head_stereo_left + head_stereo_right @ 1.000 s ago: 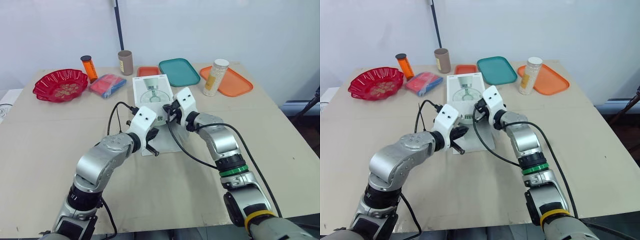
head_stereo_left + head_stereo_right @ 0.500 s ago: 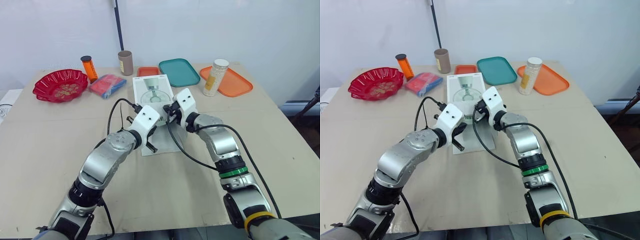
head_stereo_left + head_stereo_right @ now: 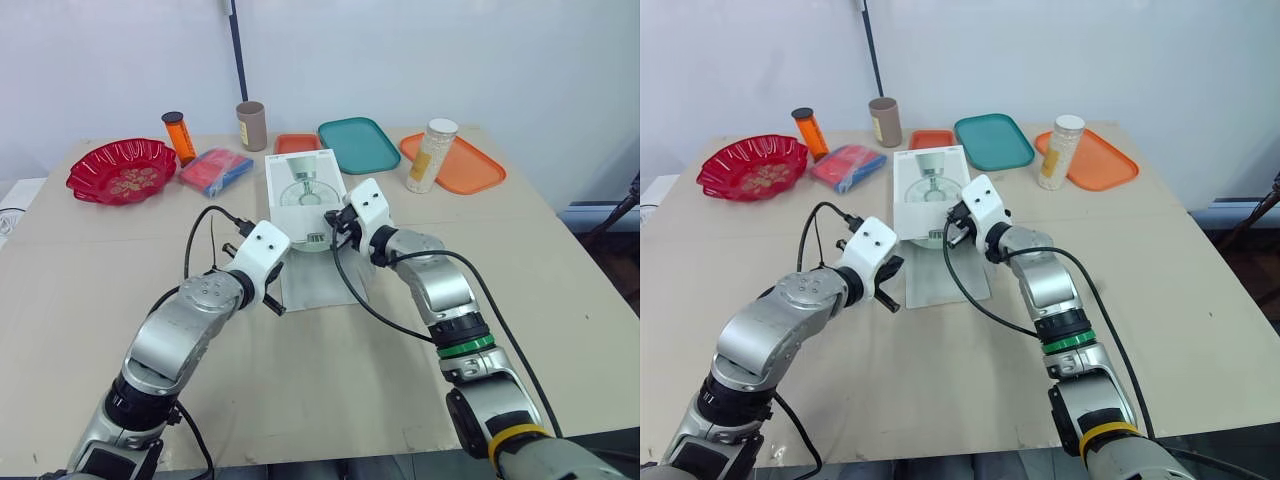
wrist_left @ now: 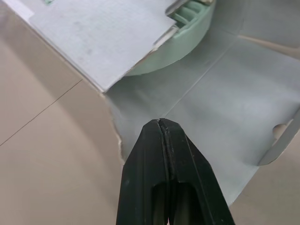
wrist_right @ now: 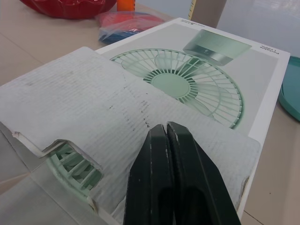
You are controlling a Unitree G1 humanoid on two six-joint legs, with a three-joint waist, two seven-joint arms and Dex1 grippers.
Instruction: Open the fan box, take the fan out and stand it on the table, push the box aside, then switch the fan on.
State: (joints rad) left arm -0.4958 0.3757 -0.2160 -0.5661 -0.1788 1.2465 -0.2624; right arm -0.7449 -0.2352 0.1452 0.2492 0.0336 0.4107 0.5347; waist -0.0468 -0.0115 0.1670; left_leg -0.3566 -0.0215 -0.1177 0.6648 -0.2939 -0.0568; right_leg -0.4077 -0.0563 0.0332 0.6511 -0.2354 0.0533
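Observation:
The white fan box (image 3: pixel 303 176) lies flat mid-table, its lid printed with a green fan. Its near end is open. One large flap (image 3: pixel 318 284) lies spread on the table, and another flap (image 5: pixel 93 117) is folded back over the lid. The pale green fan (image 4: pixel 186 33) shows inside the open end. My left gripper (image 3: pixel 268 300) is shut and empty, low over the left edge of the spread flap. My right gripper (image 3: pixel 335 222) is shut, its tips on the folded-back flap.
Along the far edge stand a red bowl (image 3: pixel 120 170), an orange bottle (image 3: pixel 178 136), a blue-red packet (image 3: pixel 215 170), a brown cup (image 3: pixel 251 125), a small orange tray (image 3: pixel 296 143), a teal tray (image 3: pixel 358 144) and an orange tray (image 3: pixel 470 170) with a jar (image 3: pixel 432 154).
My left gripper has drawn back and to the left, away from the box's open end, to the flap's left edge. The near flap now lies flat. The right gripper has hardly moved.

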